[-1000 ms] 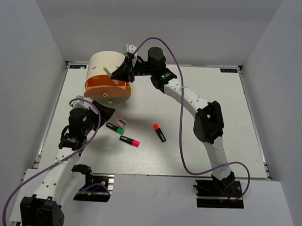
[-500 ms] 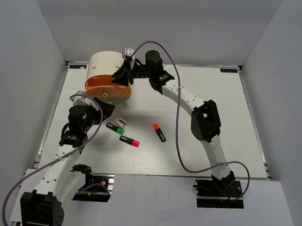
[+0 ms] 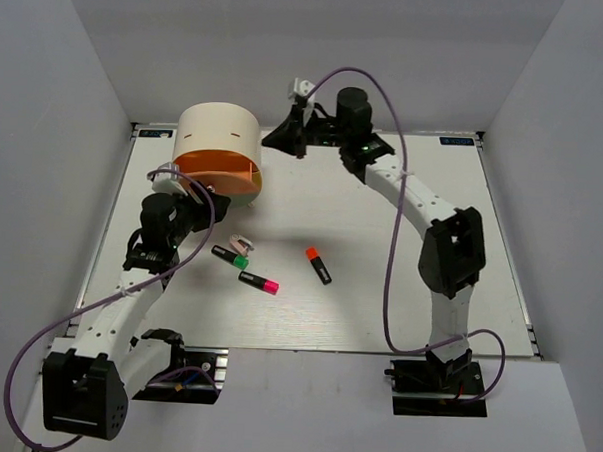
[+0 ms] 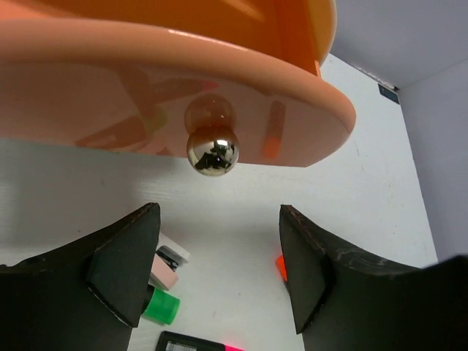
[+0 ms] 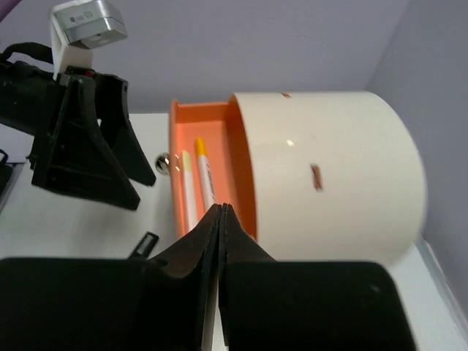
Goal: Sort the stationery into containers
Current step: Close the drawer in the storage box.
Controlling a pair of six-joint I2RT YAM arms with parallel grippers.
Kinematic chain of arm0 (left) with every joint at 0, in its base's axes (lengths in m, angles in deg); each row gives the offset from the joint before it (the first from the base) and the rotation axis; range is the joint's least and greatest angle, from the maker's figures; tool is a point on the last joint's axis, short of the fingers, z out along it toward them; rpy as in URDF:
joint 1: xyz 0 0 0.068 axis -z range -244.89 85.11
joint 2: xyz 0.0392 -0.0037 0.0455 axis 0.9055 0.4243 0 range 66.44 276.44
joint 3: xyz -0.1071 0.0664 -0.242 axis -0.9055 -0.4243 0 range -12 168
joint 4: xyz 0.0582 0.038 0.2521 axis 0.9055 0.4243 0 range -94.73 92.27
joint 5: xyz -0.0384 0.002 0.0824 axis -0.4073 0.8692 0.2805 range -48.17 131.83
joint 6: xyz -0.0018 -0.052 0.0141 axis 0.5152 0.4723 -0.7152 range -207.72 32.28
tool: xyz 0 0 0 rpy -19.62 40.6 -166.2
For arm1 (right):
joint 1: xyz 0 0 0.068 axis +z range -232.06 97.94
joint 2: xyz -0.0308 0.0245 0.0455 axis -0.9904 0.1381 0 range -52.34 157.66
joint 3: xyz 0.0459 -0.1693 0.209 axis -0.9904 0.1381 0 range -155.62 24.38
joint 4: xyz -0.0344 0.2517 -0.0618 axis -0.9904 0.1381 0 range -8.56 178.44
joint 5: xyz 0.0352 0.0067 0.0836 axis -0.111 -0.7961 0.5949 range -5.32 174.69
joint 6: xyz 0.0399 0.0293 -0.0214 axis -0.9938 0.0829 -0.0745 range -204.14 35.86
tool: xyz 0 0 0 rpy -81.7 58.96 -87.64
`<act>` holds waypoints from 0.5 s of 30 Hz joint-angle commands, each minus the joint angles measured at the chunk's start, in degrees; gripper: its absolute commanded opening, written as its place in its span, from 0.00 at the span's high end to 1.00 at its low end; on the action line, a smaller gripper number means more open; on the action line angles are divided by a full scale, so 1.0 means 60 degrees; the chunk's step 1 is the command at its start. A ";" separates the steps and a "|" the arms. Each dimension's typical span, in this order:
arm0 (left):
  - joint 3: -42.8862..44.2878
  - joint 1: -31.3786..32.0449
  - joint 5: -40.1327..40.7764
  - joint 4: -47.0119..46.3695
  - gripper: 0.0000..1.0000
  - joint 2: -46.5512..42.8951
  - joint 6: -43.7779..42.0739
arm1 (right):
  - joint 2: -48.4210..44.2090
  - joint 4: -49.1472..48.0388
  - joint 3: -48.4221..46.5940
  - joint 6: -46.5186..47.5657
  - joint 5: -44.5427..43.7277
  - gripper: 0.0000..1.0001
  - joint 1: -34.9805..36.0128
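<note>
Stationery status: two thin sticks (image 5: 203, 179) lie lengthwise in the open orange drawer (image 3: 216, 168), one of them yellow-tipped. Everything else is out on the surface (image 3: 501, 245).

- Drawer sticks out at the front of the cream cylindrical unit (image 3: 218, 130), at the far left of the surface.
- Green-capped highlighter (image 3: 230, 256) and small pink-and-white piece (image 3: 241, 243) sit just beside each other, near the front of the drawer.
- Pink-capped highlighter (image 3: 259, 282) lies a bit nearer the arm bases.
- Orange-capped highlighter (image 3: 317, 264) is off to the right, apart from the others.
- Left tool (image 4: 216, 248): spread wide, empty. It is lined up just short of the drawer's shiny round knob (image 4: 213, 151), not touching it.
- Right tool (image 5: 220, 216): fingers pressed together, nothing between them. It is raised to the right of the unit, clear of it, pointing back toward the open drawer.
</note>
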 commanded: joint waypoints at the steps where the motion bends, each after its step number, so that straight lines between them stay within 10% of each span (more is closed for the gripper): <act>1: 0.0474 0.0051 0.0155 -0.0443 0.25 0.0348 -0.0496 | -0.1022 0.0421 0.0860 0.0662 -0.0078 0.97 -0.0666; 15: 0.1396 0.0051 0.0813 -0.1614 0.25 0.2004 -0.0715 | -0.3571 0.1521 0.5871 0.2188 -0.0342 0.94 -0.2760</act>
